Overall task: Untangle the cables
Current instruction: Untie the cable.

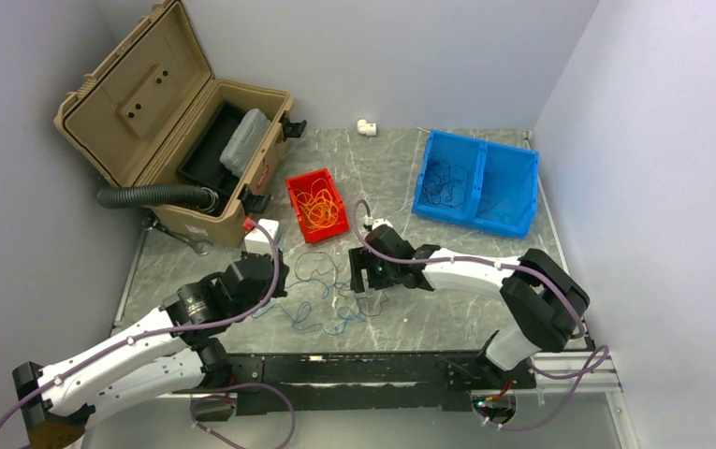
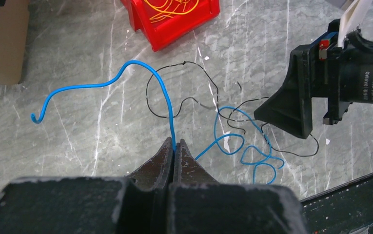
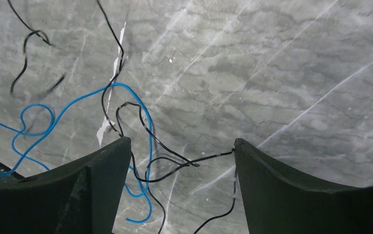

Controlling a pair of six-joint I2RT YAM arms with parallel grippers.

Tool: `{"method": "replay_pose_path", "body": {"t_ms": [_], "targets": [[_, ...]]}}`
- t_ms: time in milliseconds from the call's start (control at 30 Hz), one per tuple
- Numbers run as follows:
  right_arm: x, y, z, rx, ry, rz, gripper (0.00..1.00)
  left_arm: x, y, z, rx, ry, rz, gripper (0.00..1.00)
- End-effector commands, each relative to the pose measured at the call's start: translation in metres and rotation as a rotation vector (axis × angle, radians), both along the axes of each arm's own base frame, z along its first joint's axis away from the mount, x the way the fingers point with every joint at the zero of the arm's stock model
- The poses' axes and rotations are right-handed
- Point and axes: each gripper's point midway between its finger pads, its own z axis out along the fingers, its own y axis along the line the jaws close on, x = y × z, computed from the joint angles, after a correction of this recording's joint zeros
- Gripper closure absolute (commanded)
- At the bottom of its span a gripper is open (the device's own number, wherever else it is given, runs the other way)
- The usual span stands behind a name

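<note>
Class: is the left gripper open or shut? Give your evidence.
Shut. The left gripper has its two fingers pressed together, pinching the blue cable that rises from between their tips.

You have two arms: the left arm (image 1: 120,360) and the right arm (image 1: 471,271). You see one tan case (image 1: 138,94), one red bin (image 1: 294,198), one blue bin (image 1: 505,187) with two parts, one black hose (image 1: 148,195) and one small white piece (image 1: 365,125). The cables come in three colors: orange cables (image 1: 320,211), blue cables (image 2: 134,62) and black cables (image 2: 184,63). They are too tangled to count.
</note>
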Motion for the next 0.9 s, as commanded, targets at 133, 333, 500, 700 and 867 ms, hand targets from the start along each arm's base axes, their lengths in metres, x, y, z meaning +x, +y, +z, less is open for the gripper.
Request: {"method": "replay_pose_path", "body": {"t_ms": [133, 333, 500, 700, 867], "targets": [[0.003, 0.001, 0.000, -0.013, -0.032, -0.029, 0.76, 0.001, 0.001, 0.006, -0.028, -0.017, 0.010, 1.00], [0.019, -0.011, 0.028, -0.051, -0.124, -0.071, 1.00, 0.003, 0.015, 0.009, 0.007, -0.043, 0.056, 1.00], [0.038, -0.047, 0.044, -0.181, -0.195, -0.207, 1.00, 0.007, 0.032, 0.012, 0.034, -0.075, 0.124, 1.00], [0.062, -0.137, 0.081, -0.226, -0.264, -0.530, 1.00, 0.009, 0.082, 0.044, 0.096, -0.166, 0.302, 1.00], [0.064, -0.227, 0.127, -0.162, -0.364, -0.835, 1.00, 0.001, 0.141, 0.090, 0.101, -0.277, 0.537, 1.00]]}}
